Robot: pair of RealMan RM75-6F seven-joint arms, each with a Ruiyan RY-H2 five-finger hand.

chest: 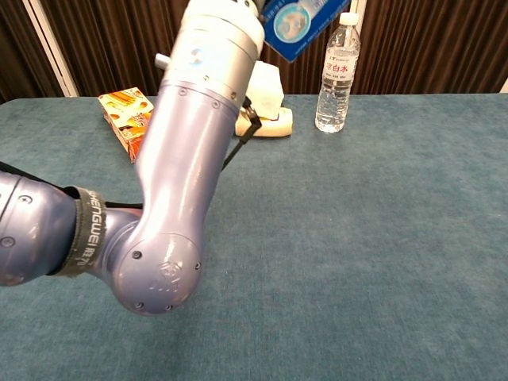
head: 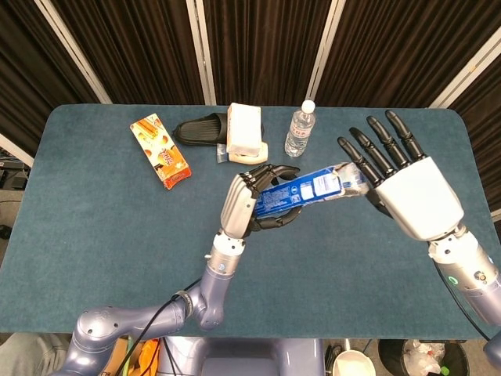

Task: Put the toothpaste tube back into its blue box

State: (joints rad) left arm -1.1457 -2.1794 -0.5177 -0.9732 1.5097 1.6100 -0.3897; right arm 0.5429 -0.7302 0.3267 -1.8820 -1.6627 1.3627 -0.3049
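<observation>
Up above the table (head: 94, 235), the left hand (head: 244, 202) is gripping the blue box (head: 301, 192), its dark fingers (head: 270, 169) curling around the box's left half and keeping it lifted clear of the cloth. The box is slanting up toward the right hand (head: 411, 192), and its far end is close to the base of that hand's fingers. The right hand is facing the box with fingers spread and straight, grasping nothing. Whether the toothpaste tube is sitting inside the box cannot be told. Beyond the left hand, a white folded item (head: 244, 131) is resting beside a black slipper (head: 200, 131), and an orange carton (head: 160, 150) is lying further out to that hand's left. Between the two hands, further back, a water bottle (head: 300, 130) is standing upright.
</observation>
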